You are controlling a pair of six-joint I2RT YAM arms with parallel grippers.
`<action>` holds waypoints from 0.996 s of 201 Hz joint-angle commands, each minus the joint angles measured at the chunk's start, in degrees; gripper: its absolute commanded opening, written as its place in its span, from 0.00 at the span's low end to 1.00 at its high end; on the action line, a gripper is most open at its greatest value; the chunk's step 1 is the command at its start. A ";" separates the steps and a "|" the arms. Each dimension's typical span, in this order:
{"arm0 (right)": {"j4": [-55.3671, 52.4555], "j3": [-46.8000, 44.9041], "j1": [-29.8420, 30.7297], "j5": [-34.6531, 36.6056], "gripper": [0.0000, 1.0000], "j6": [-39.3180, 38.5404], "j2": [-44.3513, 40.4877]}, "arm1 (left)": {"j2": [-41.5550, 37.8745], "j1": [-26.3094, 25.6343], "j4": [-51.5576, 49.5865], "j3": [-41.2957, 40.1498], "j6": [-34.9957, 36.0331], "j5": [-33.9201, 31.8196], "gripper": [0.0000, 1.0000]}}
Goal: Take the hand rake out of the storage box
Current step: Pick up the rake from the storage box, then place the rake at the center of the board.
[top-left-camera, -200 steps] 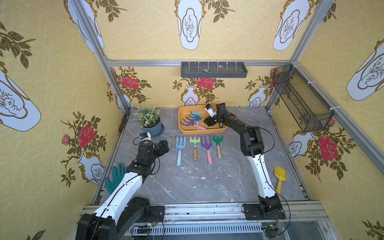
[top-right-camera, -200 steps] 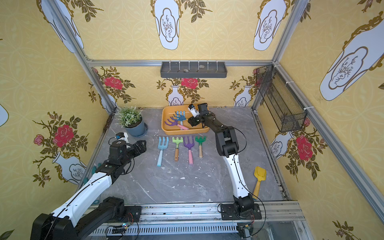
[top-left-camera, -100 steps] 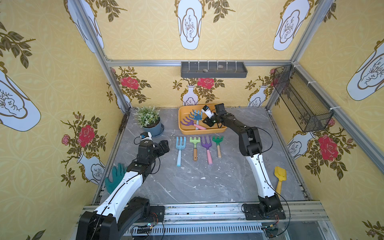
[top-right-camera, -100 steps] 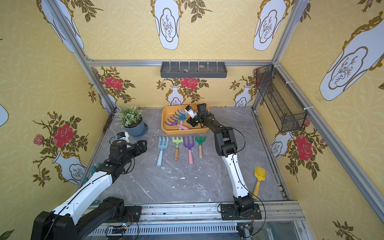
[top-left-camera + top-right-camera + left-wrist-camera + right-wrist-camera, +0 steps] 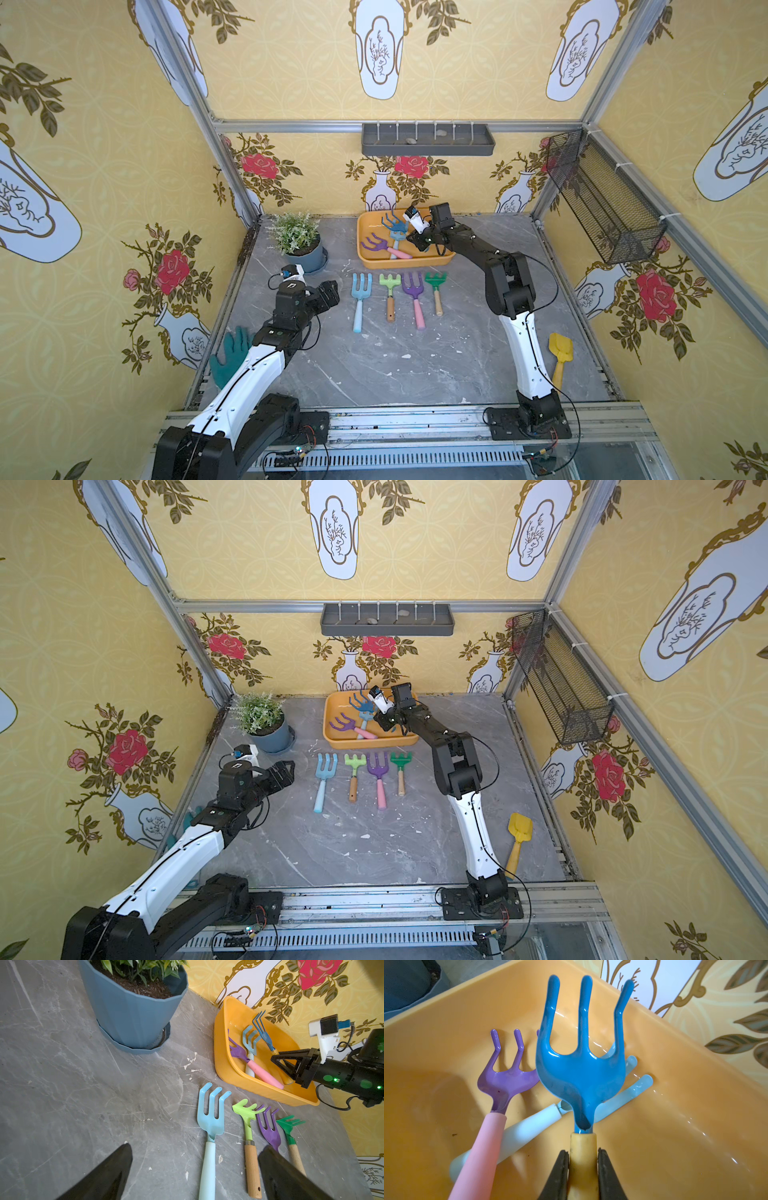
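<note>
Hand rake (image 5: 580,1076), dark blue head and yellow handle, was clamped at the handle by the right tool (image 5: 582,1150), both fingers pressed against it. Rake was inside the storage box (image 5: 675,1126), head tilted up over a pale blue rake (image 5: 529,1126). A purple rake with pink handle (image 5: 506,1082) lay just beside it, crossing the pale one. Box sat at the back of the tabletop (image 5: 395,365), near the wall. In front of the box lay a row of four tools (image 5: 414,297). Left tool (image 5: 329,294) hovered beside that row, spread wide, gripping nothing. Potted plant (image 5: 297,245) stood left of the box. Yellow scoop (image 5: 560,357) lay by the right arm's base.
</note>
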 commanded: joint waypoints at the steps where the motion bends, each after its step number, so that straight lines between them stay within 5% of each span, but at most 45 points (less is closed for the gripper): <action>1: 6.83 -5.48 0.96 7.06 0.00 10.24 -7.30 | -0.67 0.03 1.40 -0.62 -1.09 0.82 1.00; 56: 21.14 -41.11 11.23 23.21 0.00 29.75 -35.58 | -2.71 0.01 1.31 -2.49 -5.67 3.86 1.00; 96: 17.78 -54.97 28.69 38.83 0.00 39.35 -44.90 | -7.10 -0.02 -2.97 -4.37 -8.20 5.39 1.00; 154: 18.35 -62.20 55.19 52.09 0.00 56.20 -41.04 | -17.54 -2.16 -12.24 -9.70 -11.67 4.65 1.00; 200: 18.26 -62.91 62.31 55.23 0.00 63.14 -35.54 | -23.83 -9.76 -16.88 -13.19 -14.74 -1.80 0.97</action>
